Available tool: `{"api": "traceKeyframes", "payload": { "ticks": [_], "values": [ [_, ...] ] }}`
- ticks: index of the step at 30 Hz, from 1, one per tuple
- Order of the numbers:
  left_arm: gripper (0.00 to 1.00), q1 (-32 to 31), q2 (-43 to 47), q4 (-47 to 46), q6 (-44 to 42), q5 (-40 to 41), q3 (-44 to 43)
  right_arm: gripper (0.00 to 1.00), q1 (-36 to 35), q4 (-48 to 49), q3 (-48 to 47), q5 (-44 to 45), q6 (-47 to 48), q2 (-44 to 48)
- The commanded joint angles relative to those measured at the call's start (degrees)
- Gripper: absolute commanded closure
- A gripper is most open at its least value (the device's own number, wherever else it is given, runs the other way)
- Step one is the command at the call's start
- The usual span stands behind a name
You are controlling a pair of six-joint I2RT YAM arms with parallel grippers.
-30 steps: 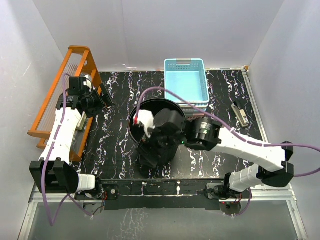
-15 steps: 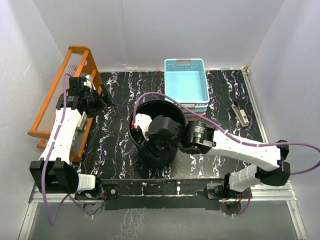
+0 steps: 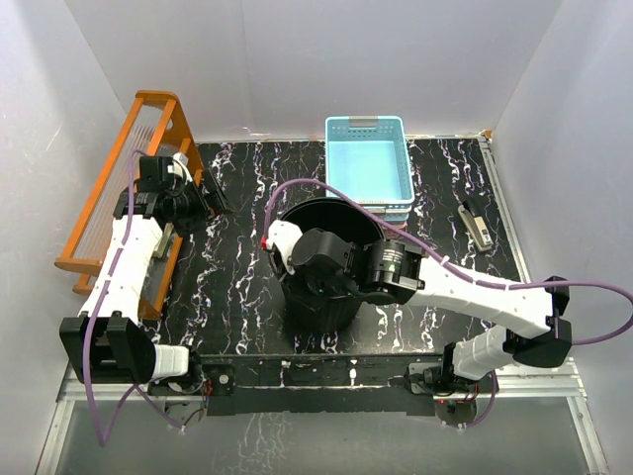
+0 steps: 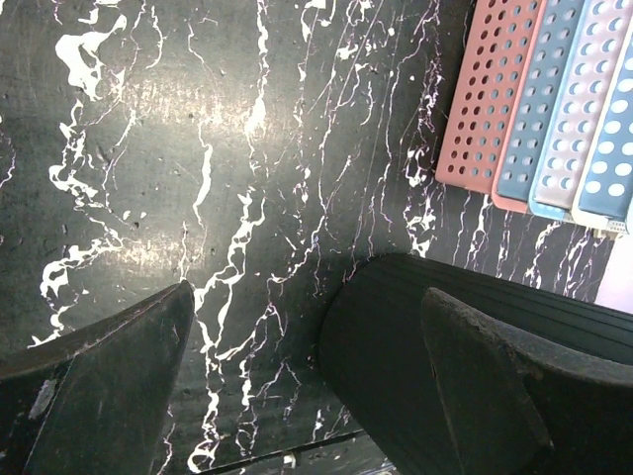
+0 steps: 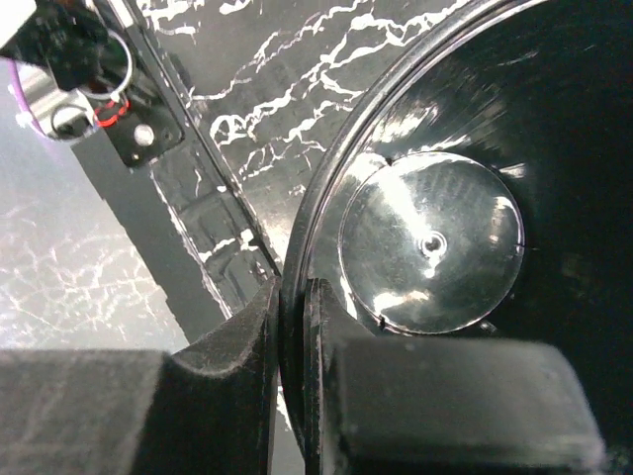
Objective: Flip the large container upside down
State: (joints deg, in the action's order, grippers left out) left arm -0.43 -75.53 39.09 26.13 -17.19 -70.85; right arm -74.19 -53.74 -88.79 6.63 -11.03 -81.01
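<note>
While the large container stands upright near the middle of the black marbled table, mouth up and base down, the right gripper is clenched on its rim, one finger inside the wall and the other outside, on the side nearest the arms. The right wrist view looks straight down into the bin, where the glossy round floor catches the light. The left gripper hangs over the left part of the table, fingers spread wide and holding nothing (its camera catches the container's finely ribbed side just below one finger, though contact cannot be judged). Behind the container, touching or nearly touching its far rim, sits a stack of perforated baskets with a light blue one on top. An orange rack leans along the table's left edge, beside the left arm.
</note>
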Motion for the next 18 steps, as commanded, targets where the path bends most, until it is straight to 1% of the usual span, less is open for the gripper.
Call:
{"api": "traceKeyframes", "payload": {
  "ticks": [1, 4, 6, 8, 11, 12, 14, 18],
  "values": [
    [0.02, 0.43, 1.93, 1.35, 0.61, -2.93, -3.38, 1.00, -0.16, 8.10, -5.77, -0.09, -9.04, 1.21],
    [0.02, 0.43, 2.39, 1.17, 1.22, -3.56, -4.48, 1.00, -0.16, 14.52, -4.83, 2.41, -15.10, 3.20],
    [0.02, 0.43, 2.68, 1.77, 0.76, -3.46, -5.76, 1.00, -0.16, 19.88, -1.81, 3.58, -19.00, 5.41],
    [0.02, 0.43, 2.99, 2.78, 0.30, -2.65, -7.38, 1.00, -0.20, 27.37, 4.34, 4.51, -22.72, 8.77],
    [0.02, 0.43, 3.31, 4.53, -0.47, -1.03, -10.09, 1.00, -0.16, 42.31, 16.17, 8.00, -28.86, 15.70],
    [0.02, 0.43, 3.34, 5.24, -0.95, -0.30, -11.53, 1.00, -0.15, 48.68, 20.39, 9.89, -31.57, 18.81],
    [0.01, 0.43, 3.37, 6.50, -1.59, 0.96, -13.61, 1.00, -0.16, 53.60, 26.51, 14.28, -35.25, 22.17],
    [0.01, 0.43, 2.76, 7.80, -2.22, 1.01, -16.31, 1.00, -0.16, 52.30, 32.05, 21.73, -42.44, 25.18]
  ]
}}
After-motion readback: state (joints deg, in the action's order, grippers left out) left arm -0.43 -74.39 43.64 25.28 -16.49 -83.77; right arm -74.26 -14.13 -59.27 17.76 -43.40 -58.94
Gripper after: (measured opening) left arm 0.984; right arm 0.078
